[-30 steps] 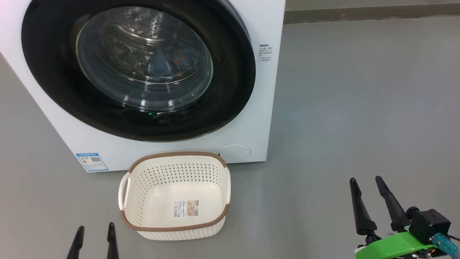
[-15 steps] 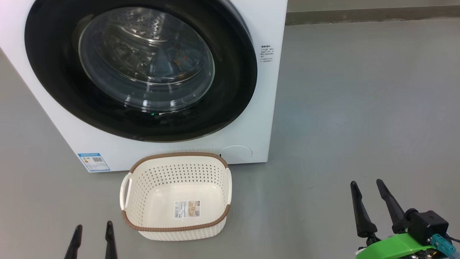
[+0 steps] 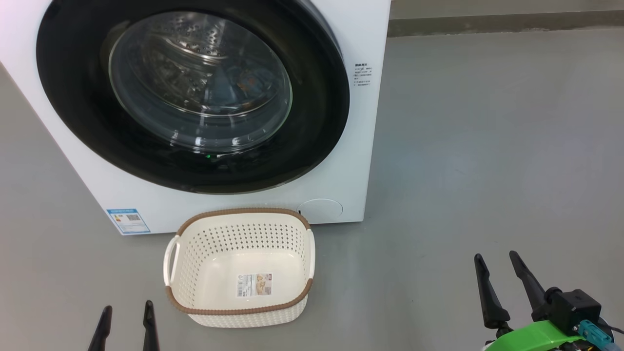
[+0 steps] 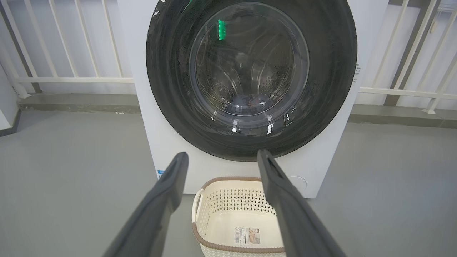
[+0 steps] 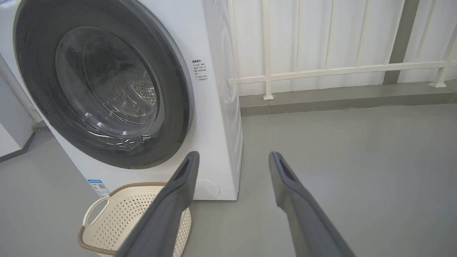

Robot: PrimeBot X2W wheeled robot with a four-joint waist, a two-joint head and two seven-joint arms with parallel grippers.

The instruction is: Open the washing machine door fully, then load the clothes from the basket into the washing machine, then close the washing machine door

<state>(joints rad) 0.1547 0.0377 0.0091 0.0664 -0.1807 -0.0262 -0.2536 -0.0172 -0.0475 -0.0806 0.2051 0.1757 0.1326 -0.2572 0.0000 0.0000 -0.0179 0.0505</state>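
Head view: the washing machine door (image 3: pixel 192 92) sits shut against the washing machine (image 3: pixel 363 161). Compared with the earlier pictures the whole scene has slipped slightly, which is a camera shift. Only the right hand (image 3: pixel 496 255) has sunk a little, away from the washing machine. It and the left hand (image 3: pixel 127 306) are both spread and empty. The basket (image 3: pixel 239 310), just in front of the washing machine, holds only its sticker. The clothes (image 3: pixel 248 78) show as a blue patch behind the glass. Judgement: all three steps appear complete and the arms are retiring. Left wrist view: the spread left hand (image 4: pixel 222 153) frames the door and basket. Right wrist view: bare grey floor (image 5: pixel 357 160) beside the washing machine, white railing (image 5: pixel 339 69) behind it.
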